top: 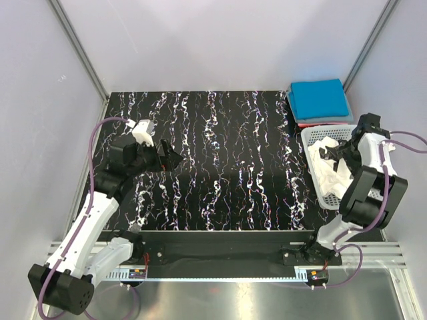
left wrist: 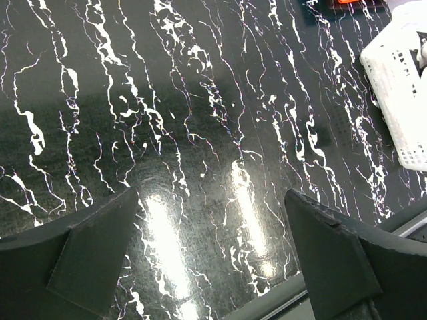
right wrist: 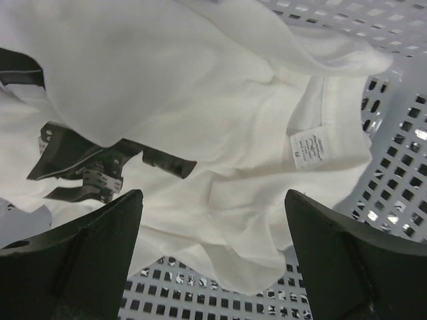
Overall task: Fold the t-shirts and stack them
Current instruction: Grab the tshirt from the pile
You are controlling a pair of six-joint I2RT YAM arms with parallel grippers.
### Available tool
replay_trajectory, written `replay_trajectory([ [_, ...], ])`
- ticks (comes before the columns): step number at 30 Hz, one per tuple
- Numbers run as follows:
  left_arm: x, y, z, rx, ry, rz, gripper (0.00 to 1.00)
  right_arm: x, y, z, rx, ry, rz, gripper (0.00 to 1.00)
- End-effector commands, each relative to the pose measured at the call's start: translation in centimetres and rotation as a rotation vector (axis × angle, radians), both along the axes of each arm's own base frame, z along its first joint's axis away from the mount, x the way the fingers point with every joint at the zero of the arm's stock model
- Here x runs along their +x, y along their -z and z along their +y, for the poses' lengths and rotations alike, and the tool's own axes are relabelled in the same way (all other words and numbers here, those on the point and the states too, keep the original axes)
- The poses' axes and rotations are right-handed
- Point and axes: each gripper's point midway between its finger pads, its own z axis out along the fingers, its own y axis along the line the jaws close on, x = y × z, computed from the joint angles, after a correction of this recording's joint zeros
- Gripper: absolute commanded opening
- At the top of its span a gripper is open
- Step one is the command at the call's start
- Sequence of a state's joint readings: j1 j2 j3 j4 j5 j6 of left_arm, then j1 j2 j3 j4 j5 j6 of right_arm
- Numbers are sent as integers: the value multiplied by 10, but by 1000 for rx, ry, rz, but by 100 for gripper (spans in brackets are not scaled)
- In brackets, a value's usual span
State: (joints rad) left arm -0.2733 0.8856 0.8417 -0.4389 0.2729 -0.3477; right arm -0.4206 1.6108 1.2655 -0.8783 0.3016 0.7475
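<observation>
The white t-shirt (top: 328, 167) lies crumpled in the white lattice basket (top: 309, 141) at the table's right. In the right wrist view the white t-shirt (right wrist: 220, 133) fills the frame, with its black print and neck label showing. My right gripper (right wrist: 213, 227) is open, just above the shirt, its fingers wide on either side of a fold. It reaches over the basket in the top view (top: 331, 153). The blue t-shirt (top: 319, 98) lies folded on top of the red t-shirt (top: 327, 123) at the back right. My left gripper (top: 172, 159) is open and empty over the table's left side.
The black marbled table (top: 220, 167) fills the middle. The basket's corner (left wrist: 400, 87) shows at the right of the left wrist view, and the table's near edge (left wrist: 280, 303) runs below my left fingers. Grey walls enclose the cell on three sides.
</observation>
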Motion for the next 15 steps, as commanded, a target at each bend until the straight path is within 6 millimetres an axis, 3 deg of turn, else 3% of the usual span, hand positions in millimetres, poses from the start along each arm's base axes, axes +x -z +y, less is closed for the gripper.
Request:
replay_trajectory([
  [1,6,-14,-3,-12,19,-66,99,22,13,-10,0,29,-72,94],
  [6,8,-11,0,1,4,-61,99,39,50,-11,42,22,-110,91],
  [9,10,-8,1,2,1,-47,99,39,61,-12,52,6,-74,77],
  [12,9,-8,0,-4,9,-47,99,43,46,-16,22,-34,-95,46],
  [13,9,-8,-1,-5,8,-47,99,42,31,-16,2,-70,-105,32],
  [14,9,-8,1,-3,1,-50,99,49,11,-20,-26,-86,-139,2],
  [15,10,-7,2,0,-4,-49,99,51,-5,-22,-48,-100,-159,0],
])
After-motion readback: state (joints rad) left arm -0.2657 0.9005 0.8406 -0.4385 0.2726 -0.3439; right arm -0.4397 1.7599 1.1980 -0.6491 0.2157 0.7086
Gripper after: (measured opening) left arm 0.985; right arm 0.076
